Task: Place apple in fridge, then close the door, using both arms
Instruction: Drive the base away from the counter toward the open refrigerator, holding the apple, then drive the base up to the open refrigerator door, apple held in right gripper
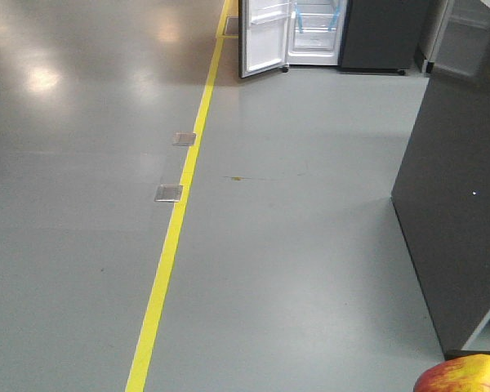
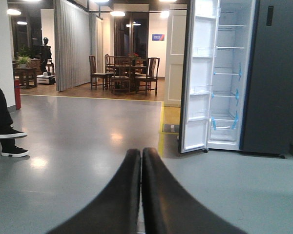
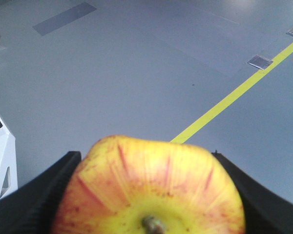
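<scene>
The apple (image 3: pixel 151 190), red and yellow with its stem toward the camera, sits between the two black fingers (image 3: pixel 34 200) of my right gripper (image 3: pixel 146 161), which is shut on it. Its top shows at the bottom right of the front view as the apple (image 1: pixel 465 376). The fridge (image 1: pixel 314 33) stands far ahead with its door (image 1: pixel 263 37) swung open to the left. In the left wrist view the fridge (image 2: pixel 229 83) shows white shelves and blue tape, with the door (image 2: pixel 198 78) open. My left gripper (image 2: pixel 141 152) is shut on nothing, held above the floor.
A yellow floor line (image 1: pixel 175 220) runs toward the fridge, with two metal floor plates (image 1: pixel 169 193) beside it. A dark grey cabinet side (image 1: pixel 457 204) stands close on the right. A person's feet (image 2: pixel 10 141) are at the far left; a table with chairs (image 2: pixel 124 73) stands beyond.
</scene>
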